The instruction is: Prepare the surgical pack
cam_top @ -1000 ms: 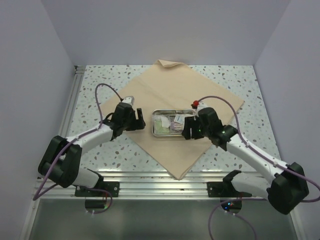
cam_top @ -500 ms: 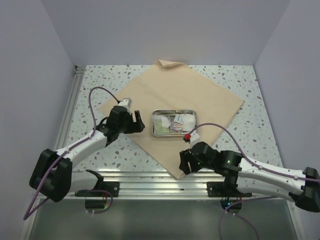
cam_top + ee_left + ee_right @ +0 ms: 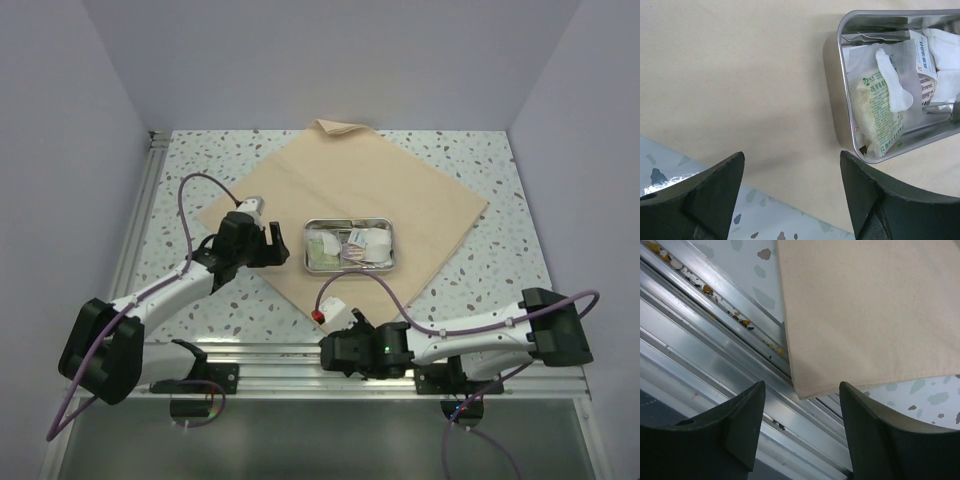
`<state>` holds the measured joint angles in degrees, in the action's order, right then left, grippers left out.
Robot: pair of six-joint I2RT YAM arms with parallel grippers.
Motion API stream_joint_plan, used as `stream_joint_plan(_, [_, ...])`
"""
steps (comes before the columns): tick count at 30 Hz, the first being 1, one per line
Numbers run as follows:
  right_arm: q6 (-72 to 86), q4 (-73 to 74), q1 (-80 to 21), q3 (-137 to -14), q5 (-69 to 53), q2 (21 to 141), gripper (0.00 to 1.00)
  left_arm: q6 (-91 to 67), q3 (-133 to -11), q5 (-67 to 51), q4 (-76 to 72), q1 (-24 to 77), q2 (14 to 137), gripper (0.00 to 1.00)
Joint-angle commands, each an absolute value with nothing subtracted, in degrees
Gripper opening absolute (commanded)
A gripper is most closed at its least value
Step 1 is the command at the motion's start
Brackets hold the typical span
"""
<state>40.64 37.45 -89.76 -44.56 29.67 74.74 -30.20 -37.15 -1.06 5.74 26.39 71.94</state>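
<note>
Two end effectors: both spread wide, both empty.
Left end effector: hovering over left edge of tan cloth, steel tray near on its right.
Right end effector: low over near corner of cloth, straddling it, no contact visible.
Pack location: cloth flat on table, diamond-wise; tray near its middle, sachets inside; nothing folded yet.
Step (judged): first fold, near corner up over tray.
Risk 1: finger strike on aluminium rail under the corner, or jam in its slot. Cause: too low or too steep an approach.
Risk 2: slip of fabric mid-fold. Cause: shallow bite on one thin layer at the very tip.
Risk 3: drag of whole cloth, tray off centre. Cause: nothing pinning cloth; left end effector not pressing.
Risk 4: sachets pushed out or bulging the fold. Cause: pile close to rim height, fast flap.
Risk 5: snag on purple cable looping above cloth between corner and tray. Cause: fold path straight through the loop.
</note>
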Motion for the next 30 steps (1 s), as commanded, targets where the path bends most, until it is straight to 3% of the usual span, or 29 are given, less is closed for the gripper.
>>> stream_joint_plan(1, [42.19,39.2,-90.7,-48.16,36.12,79.08,0.65,-28.21,-36.74,-1.32,6.59,26.54,70.49,0.81])
stream_joint_plan(13, [41.84,38.5,-92.9,-52.2,38.32,91.22,0.63,-29.62,-37.27,2.02,9.23,26.37,70.4,0.82])
stream_joint_plan(19, [43.5,40.87,-93.6,-54.14,41.92,96.15,0.54,-29.36,-36.48,0.62,8.17,26.37,70.49,0.82])
stream_joint_plan(30, [46.05,43.24,-95.1,-54.58,44.3,100.1,0.51,-28.92,-36.21,1.23,8.26,26.37,69.87,0.82])
